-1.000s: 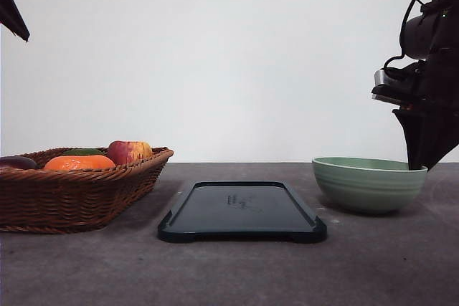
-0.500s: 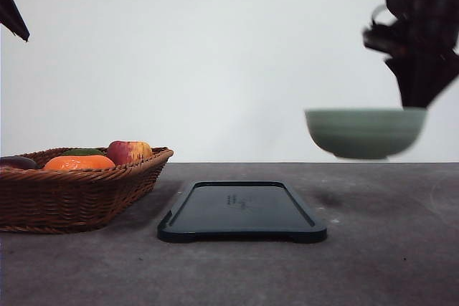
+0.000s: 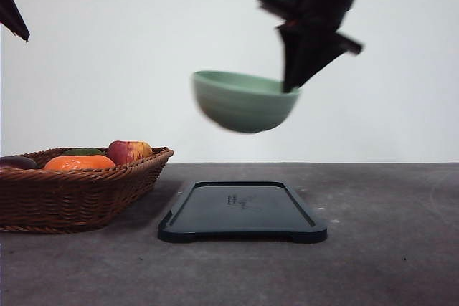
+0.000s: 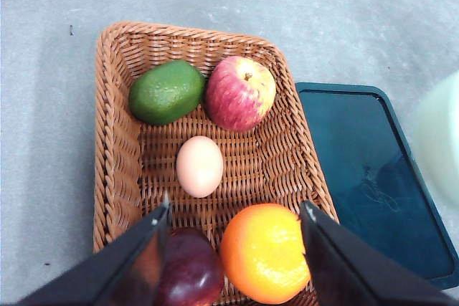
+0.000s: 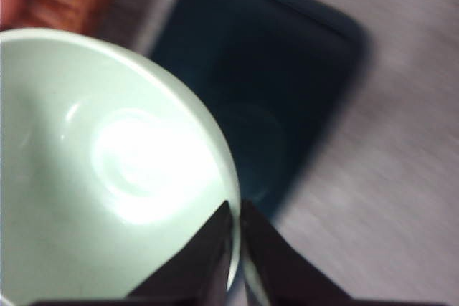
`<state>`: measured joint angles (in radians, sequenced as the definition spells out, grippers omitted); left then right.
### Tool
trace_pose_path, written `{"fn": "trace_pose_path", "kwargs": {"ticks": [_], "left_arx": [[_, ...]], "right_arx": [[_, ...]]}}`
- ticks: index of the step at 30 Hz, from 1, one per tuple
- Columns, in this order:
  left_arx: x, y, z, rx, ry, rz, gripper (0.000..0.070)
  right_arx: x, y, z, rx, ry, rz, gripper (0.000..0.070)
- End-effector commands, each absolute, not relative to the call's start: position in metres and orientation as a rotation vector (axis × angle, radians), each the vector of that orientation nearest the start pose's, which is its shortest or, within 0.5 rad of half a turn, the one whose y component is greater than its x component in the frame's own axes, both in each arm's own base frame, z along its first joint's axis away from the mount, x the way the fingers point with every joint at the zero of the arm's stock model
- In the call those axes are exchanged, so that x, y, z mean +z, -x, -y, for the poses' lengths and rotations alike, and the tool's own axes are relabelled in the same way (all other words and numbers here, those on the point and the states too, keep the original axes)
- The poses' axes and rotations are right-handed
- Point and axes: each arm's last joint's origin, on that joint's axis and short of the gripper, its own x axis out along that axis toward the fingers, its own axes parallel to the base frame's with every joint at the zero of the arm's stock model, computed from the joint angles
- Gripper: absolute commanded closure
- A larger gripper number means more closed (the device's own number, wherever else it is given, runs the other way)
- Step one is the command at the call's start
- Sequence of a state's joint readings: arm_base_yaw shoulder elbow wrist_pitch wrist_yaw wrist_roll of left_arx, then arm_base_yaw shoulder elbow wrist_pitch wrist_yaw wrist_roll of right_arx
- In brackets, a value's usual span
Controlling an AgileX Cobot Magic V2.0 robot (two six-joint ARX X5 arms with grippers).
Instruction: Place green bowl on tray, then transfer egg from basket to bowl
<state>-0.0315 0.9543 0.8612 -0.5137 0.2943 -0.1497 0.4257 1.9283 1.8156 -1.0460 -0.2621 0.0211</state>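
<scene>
Above the tray (image 3: 242, 209), the right claw (image 3: 290, 85) is pinching the green bowl (image 3: 242, 101) by its 3 o'clock rim, tilted, keeping the underside free for set-down. Left claw (image 4: 233, 221) is hanging wide open and empty over the basket (image 4: 115, 141), with the egg (image 4: 199, 166) at 12 o'clock from its fingers.

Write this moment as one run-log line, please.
right gripper: shut on green bowl, airborne above tray | left gripper: open over basket | egg: in basket

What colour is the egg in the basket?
The small smooth oval egg is pale pinkish-tan. It shows best from the left wrist camera.
</scene>
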Motion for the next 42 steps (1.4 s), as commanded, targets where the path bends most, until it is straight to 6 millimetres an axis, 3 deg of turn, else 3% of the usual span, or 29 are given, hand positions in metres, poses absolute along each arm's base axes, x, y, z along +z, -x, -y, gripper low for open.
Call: {"fn": "trace_pose_path", "kwargs": {"ticks": [1, 6, 11, 35, 37, 40, 42], "left_arx": [[0.308, -0.196, 0.015, -0.283, 0.216, -0.599, 0.0349], [0.308, -0.196, 0.015, -0.283, 0.216, -0.599, 0.0349], [0.308, -0.196, 0.015, -0.283, 0.215, -0.599, 0.0349], [0.308, -0.196, 0.015, -0.283, 0.216, -0.600, 0.0349], [0.308, -0.196, 0.015, -0.282, 0.216, -0.601, 0.0349], [0.308, -0.196, 0.015, -0.282, 0.216, -0.602, 0.0349], [0.308, -0.196, 0.015, -0.282, 0.216, -0.602, 0.0349]], "right_arx": [[0.280, -0.373, -0.179, 0.579, 0.064, -1.216, 0.0700], [0.251, -0.382, -0.189, 0.573, 0.078, -1.282, 0.0700], [0.236, -0.388, -0.191, 0.558, 0.089, -1.309, 0.0700], [0.218, -0.393, -0.197, 0.509, 0.137, -1.318, 0.0685], [0.218, -0.393, -0.198, 0.511, 0.138, -1.318, 0.0643], [0.219, -0.393, -0.198, 0.512, 0.137, -1.317, 0.0490], [0.220, -0.392, -0.198, 0.512, 0.136, -1.316, 0.0440]]}}
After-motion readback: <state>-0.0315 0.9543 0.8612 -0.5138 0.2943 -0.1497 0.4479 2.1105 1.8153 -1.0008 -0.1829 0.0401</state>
